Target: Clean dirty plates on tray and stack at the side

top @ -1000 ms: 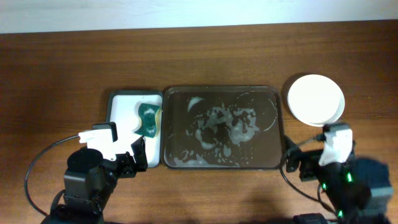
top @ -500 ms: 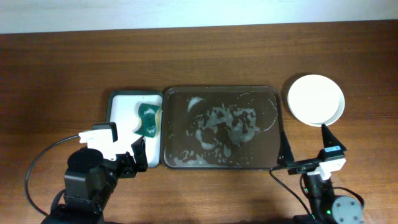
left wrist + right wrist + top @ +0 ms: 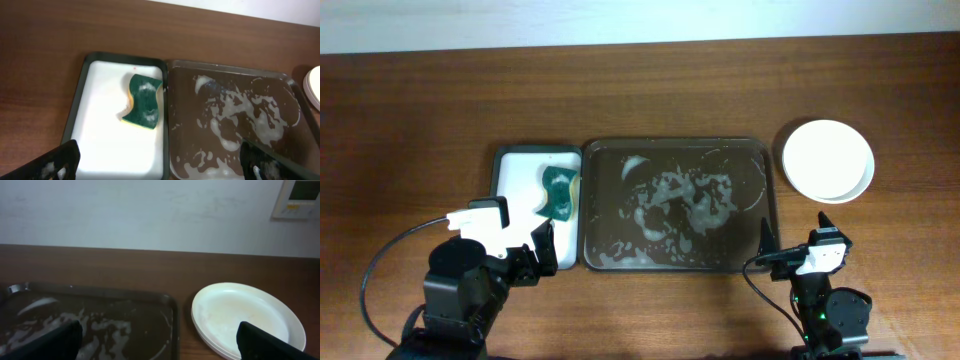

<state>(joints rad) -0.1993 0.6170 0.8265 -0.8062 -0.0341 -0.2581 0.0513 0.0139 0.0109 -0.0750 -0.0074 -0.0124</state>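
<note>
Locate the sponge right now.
Overhead, the green sponge lies in the small white tray, by its right edge, just left of the soapy dark tray.

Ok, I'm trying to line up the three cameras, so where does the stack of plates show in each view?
Overhead: the stack of plates sits at the upper right, just right of the dark tray.
Left wrist: only a sliver of the stack of plates shows at the right edge, past the dark tray.
Right wrist: the stack of plates is at the lower right, beside the dark tray's right rim.
Shared landmark: the dark tray, wet and soapy in all three.
</note>
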